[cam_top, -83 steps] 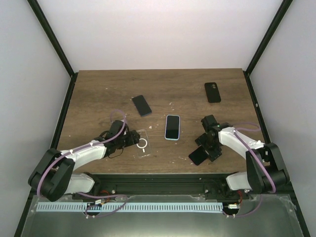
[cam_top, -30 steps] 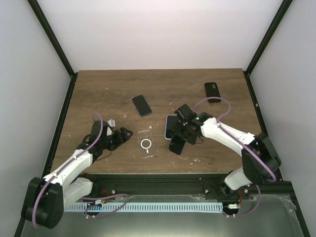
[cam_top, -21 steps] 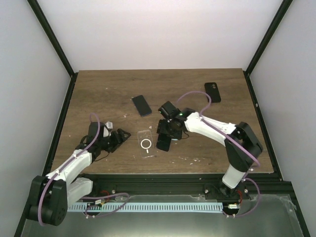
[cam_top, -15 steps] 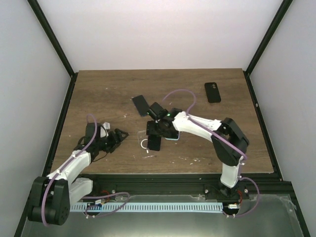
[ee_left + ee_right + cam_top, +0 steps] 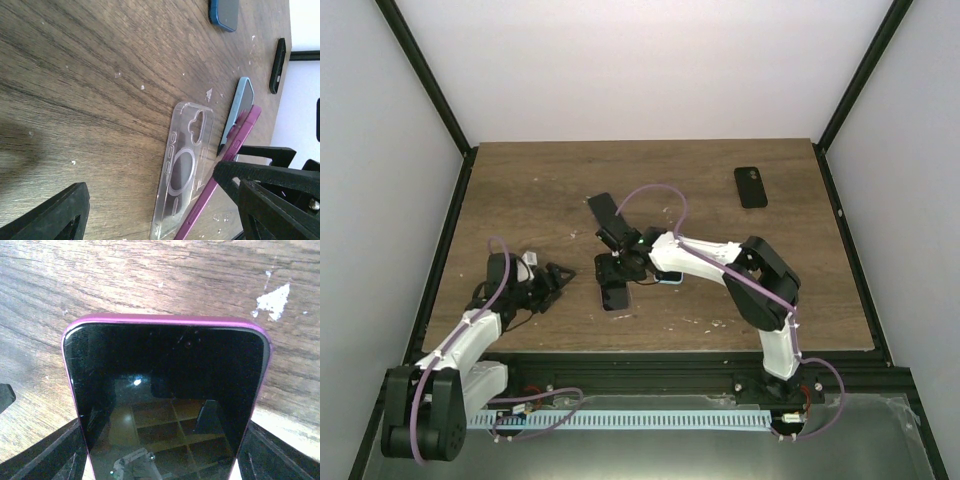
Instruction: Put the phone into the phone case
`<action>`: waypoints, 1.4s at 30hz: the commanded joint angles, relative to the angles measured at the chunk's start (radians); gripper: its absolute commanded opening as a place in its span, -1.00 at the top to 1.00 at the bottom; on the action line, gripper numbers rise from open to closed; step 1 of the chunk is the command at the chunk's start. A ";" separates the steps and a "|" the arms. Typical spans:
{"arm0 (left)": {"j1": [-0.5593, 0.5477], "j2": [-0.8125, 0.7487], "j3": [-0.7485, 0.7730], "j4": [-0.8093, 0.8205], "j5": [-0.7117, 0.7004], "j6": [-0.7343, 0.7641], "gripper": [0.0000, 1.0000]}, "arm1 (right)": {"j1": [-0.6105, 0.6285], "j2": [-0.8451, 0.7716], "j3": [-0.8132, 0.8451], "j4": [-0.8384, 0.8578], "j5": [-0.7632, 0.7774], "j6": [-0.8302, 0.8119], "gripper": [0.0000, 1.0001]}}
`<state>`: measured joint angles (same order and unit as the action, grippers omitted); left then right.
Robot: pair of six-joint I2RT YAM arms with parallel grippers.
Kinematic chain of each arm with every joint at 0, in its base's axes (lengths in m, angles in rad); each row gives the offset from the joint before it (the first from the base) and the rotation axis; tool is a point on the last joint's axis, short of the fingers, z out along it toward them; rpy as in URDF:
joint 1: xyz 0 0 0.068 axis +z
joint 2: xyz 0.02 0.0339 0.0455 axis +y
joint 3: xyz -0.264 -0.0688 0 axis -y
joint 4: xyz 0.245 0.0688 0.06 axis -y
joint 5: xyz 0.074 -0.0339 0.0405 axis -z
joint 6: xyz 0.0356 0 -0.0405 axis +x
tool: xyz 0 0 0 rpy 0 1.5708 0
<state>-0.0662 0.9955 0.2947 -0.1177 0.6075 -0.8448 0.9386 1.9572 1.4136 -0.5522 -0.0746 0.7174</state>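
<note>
Showed a dark brown wooden table (image 5: 520, 185) with clear grain and small white flecks. Stood enclosed by plain white walls (image 5: 640, 60) with black frame posts (image 5: 424, 75) in the corners, under soft, even light.

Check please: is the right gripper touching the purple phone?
Touching. The right wrist view shows the purple phone clamped between both fingers of the right gripper.

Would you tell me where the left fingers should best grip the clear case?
Probably its long left wall, coming in low from the left: the clear case lies flat on the table, and the purple phone in the right fingers crowds its other long edge.
</note>
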 commanded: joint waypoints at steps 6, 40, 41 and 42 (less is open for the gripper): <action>0.005 -0.033 -0.013 -0.005 0.013 0.001 -0.64 | 0.009 0.034 0.053 0.020 -0.004 -0.066 -0.49; 0.005 -0.062 -0.005 -0.045 0.023 0.033 -0.56 | 0.029 -0.061 -0.101 0.076 -0.002 -0.016 -0.80; 0.005 -0.065 -0.002 -0.048 0.024 0.038 -0.55 | 0.028 -0.076 -0.111 0.081 0.006 -0.021 -0.81; 0.005 -0.066 0.000 -0.051 0.027 0.045 -0.54 | 0.026 -0.089 -0.121 0.091 0.009 -0.025 -0.81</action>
<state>-0.0658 0.9463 0.2855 -0.1535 0.6151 -0.8318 0.9592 1.9366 1.3170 -0.4950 -0.0776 0.6968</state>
